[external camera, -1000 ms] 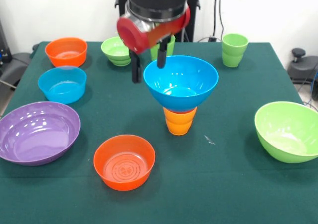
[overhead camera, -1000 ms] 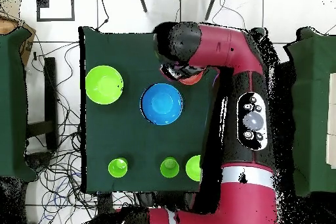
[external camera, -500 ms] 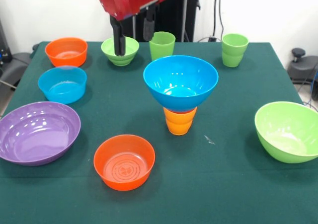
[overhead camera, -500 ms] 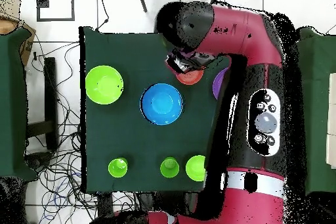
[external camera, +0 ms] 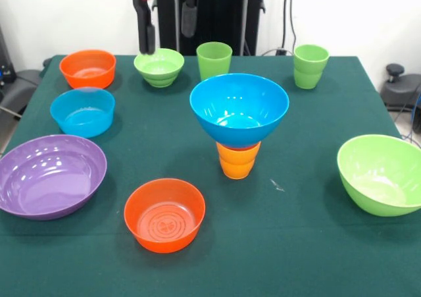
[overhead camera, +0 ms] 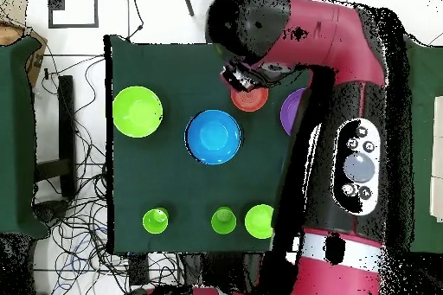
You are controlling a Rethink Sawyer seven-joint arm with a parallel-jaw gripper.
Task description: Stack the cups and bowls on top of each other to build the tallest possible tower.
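Near the centre of the worktop the tower is found two pieces high: a blue bowl is seated upright on an upright orange cup. The same bowl is seen mid-table from overhead.

The gripper is held high above the near side, by the nearer orange bowl. Its fingers are parted and nothing is held between them; it is recorded as released and empty.

Loose pieces are noted as follows. Along the far edge stand an orange bowl, the small lime bowl, a green cup and a second green cup. At the left edge lie a light blue bowl and a purple bowl. A second orange bowl sits toward the near edge, and a large lime bowl at the right edge.

The step in hand is judged to be selection of the next piece, placement of the blue bowl appearing complete. A green cup is judged the likeliest gain in height. A descent over its rim, a firm closure and a centred release inside the blue bowl would be required; an off-centre load could tip the bowl on its narrow support.
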